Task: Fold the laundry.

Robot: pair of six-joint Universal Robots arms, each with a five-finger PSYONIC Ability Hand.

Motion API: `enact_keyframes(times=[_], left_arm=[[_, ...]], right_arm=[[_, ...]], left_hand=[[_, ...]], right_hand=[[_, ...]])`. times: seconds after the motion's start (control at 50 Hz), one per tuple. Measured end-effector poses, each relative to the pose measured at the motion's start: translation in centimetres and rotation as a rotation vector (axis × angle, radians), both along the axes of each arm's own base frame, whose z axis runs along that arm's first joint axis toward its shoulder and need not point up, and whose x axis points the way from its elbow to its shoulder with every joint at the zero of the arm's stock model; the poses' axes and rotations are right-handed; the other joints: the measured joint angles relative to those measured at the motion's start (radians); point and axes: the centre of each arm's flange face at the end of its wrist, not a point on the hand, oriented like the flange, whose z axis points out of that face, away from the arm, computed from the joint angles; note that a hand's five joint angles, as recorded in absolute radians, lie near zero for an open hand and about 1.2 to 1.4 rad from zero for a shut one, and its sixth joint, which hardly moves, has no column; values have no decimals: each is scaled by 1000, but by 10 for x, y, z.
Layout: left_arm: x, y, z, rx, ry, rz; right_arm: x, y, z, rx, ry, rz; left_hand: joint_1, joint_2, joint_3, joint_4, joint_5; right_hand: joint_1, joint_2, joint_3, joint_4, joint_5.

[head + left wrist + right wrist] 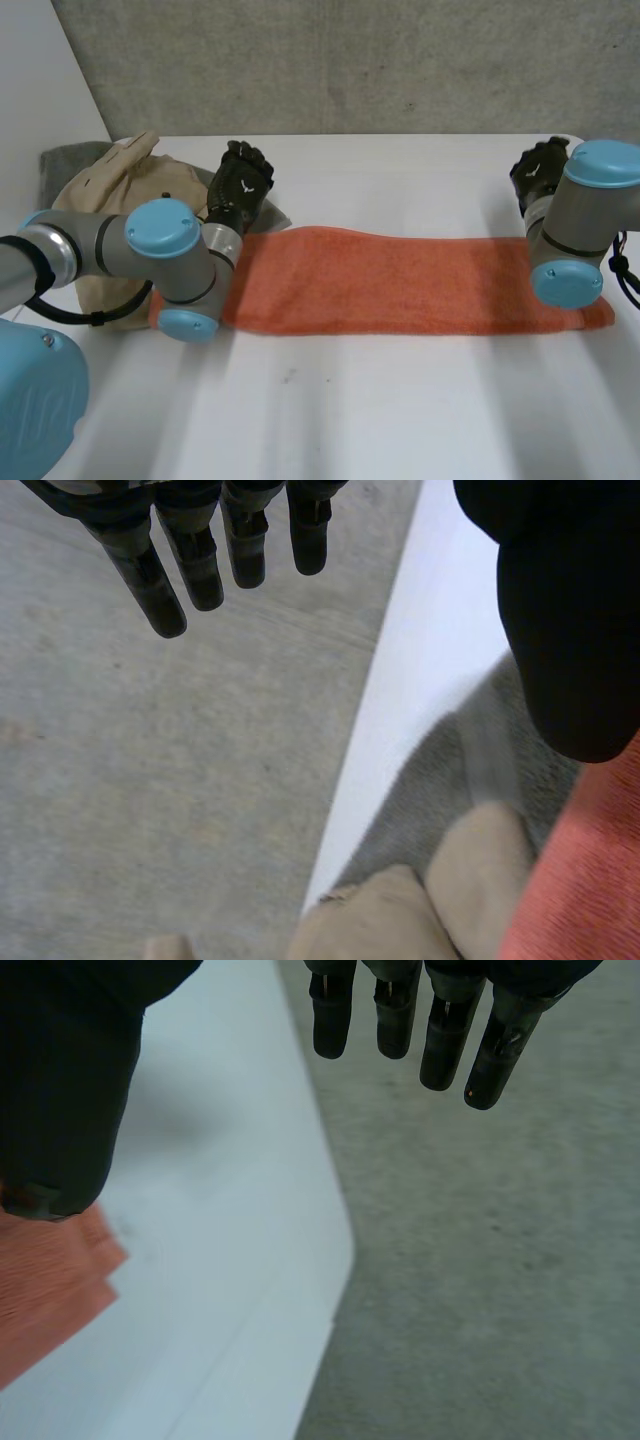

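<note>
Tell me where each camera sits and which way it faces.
Head view: between and behind the left arm and right arm, looking down on the table; both show, with left hand and right hand.
Left wrist view: on the left wrist, along the open left hand, over the table's edge to the floor.
Right wrist view: on the right wrist, along the open right hand, over the table's corner to the floor.
Shared: all show the orange towel; head and left wrist views also the beige garment and grey cloth.
</note>
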Motion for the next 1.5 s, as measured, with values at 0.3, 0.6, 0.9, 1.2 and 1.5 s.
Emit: enact_keyframes(times=[0.3, 0.6, 0.9, 1.2, 1.5], left_arm=[[29, 49, 50, 23, 134, -1], [58, 101, 52, 223, 340, -9], [60, 100, 44, 248, 333, 3], [62, 103, 49, 241, 336, 3], [68, 106, 56, 264, 329, 20]], right_arm=[[-30, 53, 75, 0, -275, 55], [-84, 111, 23, 515, -359, 24], [-113, 80, -36, 426, -365, -17], [-184, 51, -14, 287, -320, -171], [-176, 36, 43, 96, -154, -106]], left_hand=[[0, -7, -2, -3, 0], [0, -7, -2, -3, 0], [0, -7, -2, -3, 0], [0, -7, -2, -3, 0], [0, -7, -2, -3, 0]], right_hand=[[0, -3, -5, -1, -4], [123, 143, 156, 145, 132], [766, 955, 953, 943, 901], [791, 956, 963, 956, 924], [798, 956, 963, 956, 935]])
